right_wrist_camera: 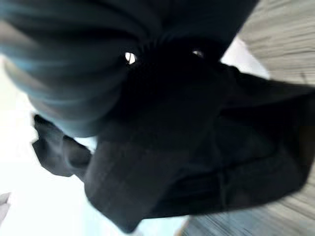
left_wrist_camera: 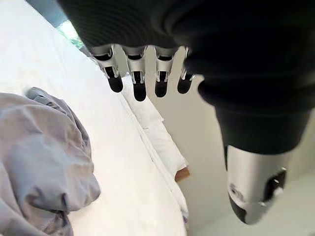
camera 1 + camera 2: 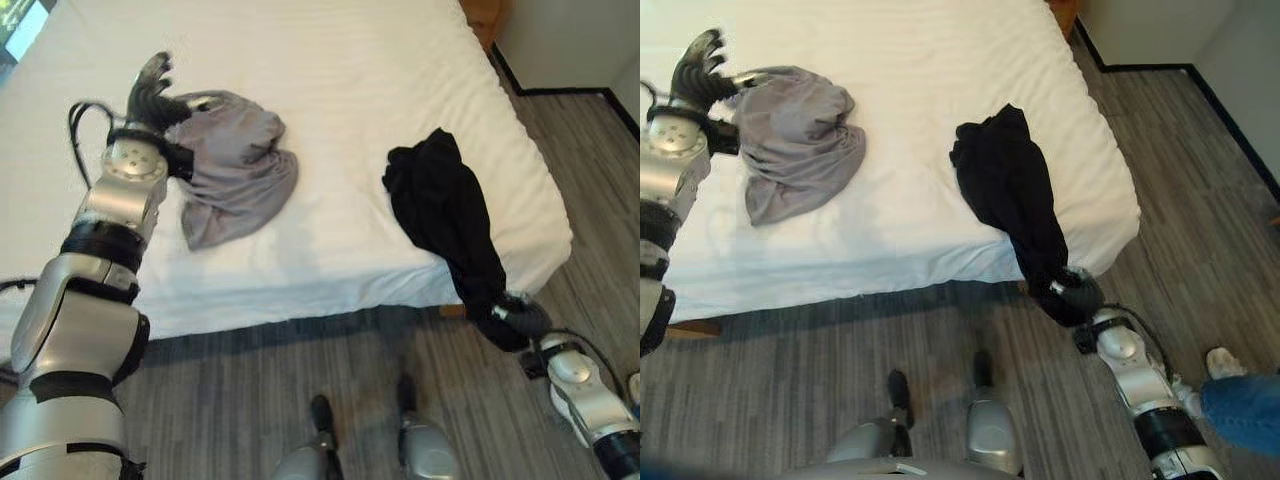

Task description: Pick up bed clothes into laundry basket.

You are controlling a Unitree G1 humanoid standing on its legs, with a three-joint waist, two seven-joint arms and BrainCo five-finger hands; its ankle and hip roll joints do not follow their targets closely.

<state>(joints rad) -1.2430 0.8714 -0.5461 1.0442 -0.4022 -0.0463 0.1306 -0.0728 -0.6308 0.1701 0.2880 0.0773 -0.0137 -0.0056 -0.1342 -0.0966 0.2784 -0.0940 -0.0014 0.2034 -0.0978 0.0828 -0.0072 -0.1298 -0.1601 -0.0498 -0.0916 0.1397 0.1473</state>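
The right hand [image 3: 1072, 293] sits low at the bed's near right corner, just off the mattress edge, with the lower end of the black garment [image 3: 440, 210] gripped in it. In the right wrist view the black cloth [image 1: 187, 147] bunches right up against the hand's dark cover and hides most of the fingers, which are curled on the cloth. From the hand the garment runs up over the mattress edge and onto the white bed [image 3: 340, 60], where its upper part lies crumpled right of centre.

The left hand [image 3: 148, 88] is raised at the far left of the bed, beside the upper edge of the grey garment [image 3: 235, 160]. In the left wrist view its fingers [image 2: 139, 86] hang straight in a row with the thumb [image 2: 253, 184] set apart, holding nothing; the grey cloth [image 2: 39, 157] lies on the sheet below them, not touched so far as the view shows.

Count: 2 garments, 1 black and 1 grey, well apart on 1 bed.

The bed's far end and left side are cut off. At the lower right corner of the right eye view, a person's leg in blue trousers [image 3: 1243, 410] and a white shoe [image 3: 1223, 362] stand on the grey wood-pattern floor [image 3: 840, 350], partly cut off.
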